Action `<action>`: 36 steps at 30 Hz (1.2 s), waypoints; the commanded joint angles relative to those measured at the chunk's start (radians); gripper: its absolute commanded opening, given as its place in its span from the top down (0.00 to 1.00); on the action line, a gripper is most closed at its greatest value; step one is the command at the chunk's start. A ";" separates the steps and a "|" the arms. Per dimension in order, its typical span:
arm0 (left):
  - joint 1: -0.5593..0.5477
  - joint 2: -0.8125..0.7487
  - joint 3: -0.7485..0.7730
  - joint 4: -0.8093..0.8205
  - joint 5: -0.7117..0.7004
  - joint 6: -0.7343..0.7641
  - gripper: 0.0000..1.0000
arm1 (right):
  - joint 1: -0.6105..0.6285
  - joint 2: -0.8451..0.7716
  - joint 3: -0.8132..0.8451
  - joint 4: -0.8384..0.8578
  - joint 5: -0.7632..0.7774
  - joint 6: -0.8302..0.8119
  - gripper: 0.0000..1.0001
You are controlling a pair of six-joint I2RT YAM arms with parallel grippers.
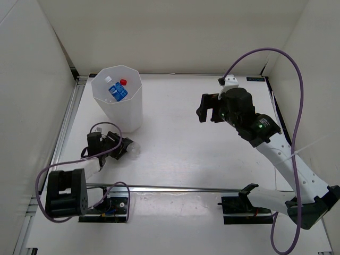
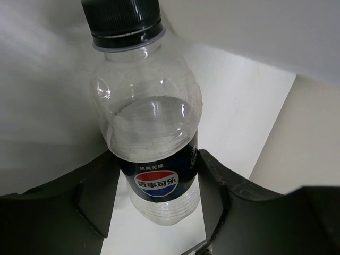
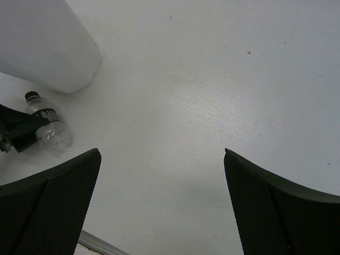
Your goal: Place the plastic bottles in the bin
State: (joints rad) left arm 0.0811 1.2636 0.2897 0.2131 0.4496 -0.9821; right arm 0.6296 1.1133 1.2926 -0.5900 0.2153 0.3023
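At the bin's foot, table's left side: left gripper [image 1: 121, 146] with the dark-labelled bottle [image 1: 130, 151] between its jaws.
Left grip: both black fingers [image 2: 95, 204] pressed against the bottle's sides at label height (pinch looks square in the left wrist view).
Held bottle: clear body, black cap, dark label with a red-white-blue round logo [image 2: 154, 133]; neck and cap stick out past the fingertips.
Held bottle, position: just beside the bin's base, outside it; the right wrist view shows it [image 3: 47, 130] near the white bin [image 3: 48, 48], cap end toward the bin.
Contact with table: cannot tell whether the bottle's base rests on the table [image 1: 180, 154] or hangs just above it.
Bin: white, faceted, upright at the far-left of the table [image 1: 130, 114], open top facing the overhead camera.
Bin contents: blue-labelled bottle [image 1: 118, 91] lying inside, a red cap [image 1: 123, 82] just beside it (anything deeper is hidden).
Right gripper: raised over the table's right half [image 1: 207, 110], well apart from bin and bottle.
Right jaws: spread wide, nothing between the fingers [image 3: 58, 207], only bare table seen through the gap.
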 commanded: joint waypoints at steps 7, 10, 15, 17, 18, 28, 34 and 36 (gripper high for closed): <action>-0.015 -0.435 0.005 -0.380 -0.014 0.152 0.49 | -0.002 -0.024 -0.018 0.007 0.021 -0.008 0.00; -0.015 -0.582 0.074 -0.504 -0.025 0.174 0.49 | -0.002 -0.024 -0.038 0.016 0.021 -0.008 0.00; -0.015 -0.647 0.326 -0.671 -0.055 0.273 0.49 | -0.002 -0.024 -0.047 0.016 0.021 0.003 0.00; -0.015 -0.636 0.458 -0.707 -0.068 0.292 0.49 | -0.002 -0.024 -0.047 0.016 0.021 0.003 0.00; -0.015 -0.620 0.503 -0.718 -0.068 0.302 0.49 | -0.002 -0.024 -0.056 0.016 0.021 0.014 0.00; -0.015 -0.172 1.130 -0.718 -0.184 0.496 0.49 | -0.002 0.006 -0.036 0.025 -0.024 0.041 0.00; -0.037 0.091 1.321 -0.718 -0.267 0.562 0.41 | -0.002 -0.004 -0.036 0.025 -0.013 0.031 0.00; -0.047 0.129 1.321 -0.718 -0.294 0.548 0.32 | -0.002 -0.013 -0.036 0.025 -0.004 0.020 0.00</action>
State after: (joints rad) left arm 0.0513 1.3735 1.5806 -0.4679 0.2153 -0.4694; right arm 0.6296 1.1210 1.2449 -0.5968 0.1963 0.3370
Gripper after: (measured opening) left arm 0.682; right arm 0.998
